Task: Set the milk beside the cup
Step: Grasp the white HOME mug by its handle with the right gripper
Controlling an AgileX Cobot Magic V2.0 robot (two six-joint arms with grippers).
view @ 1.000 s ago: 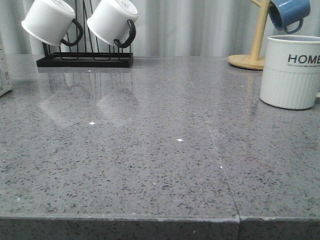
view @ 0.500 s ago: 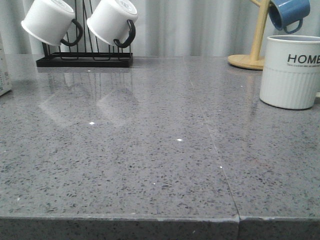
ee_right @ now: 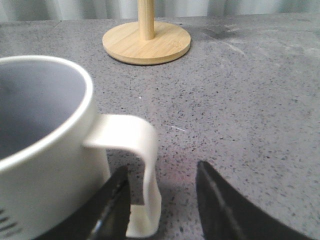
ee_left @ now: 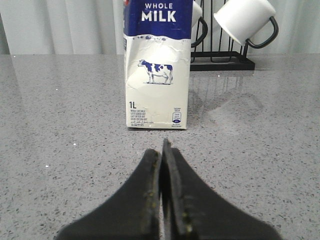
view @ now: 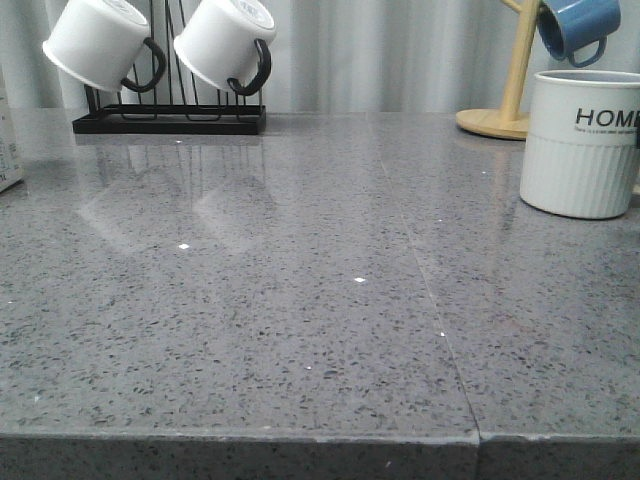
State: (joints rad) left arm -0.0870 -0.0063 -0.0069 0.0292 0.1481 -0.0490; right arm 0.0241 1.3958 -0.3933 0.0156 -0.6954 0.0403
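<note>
Milk [ee_left: 157, 65]: tall white carton, blue top, cow picture, upright on the grey table at far left edge. Cup [view: 583, 142]: white "HOME" mug, ribbed lower half, upright at far right, well apart from milk.

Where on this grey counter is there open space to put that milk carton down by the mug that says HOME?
The widest bare stretch of the speckled grey countertop runs from the white ribbed HOME mug across to the blue-topped whole milk carton at the far left edge. It is crowded behind: the black wire rack of white mugs and the round wooden stand base.
</note>
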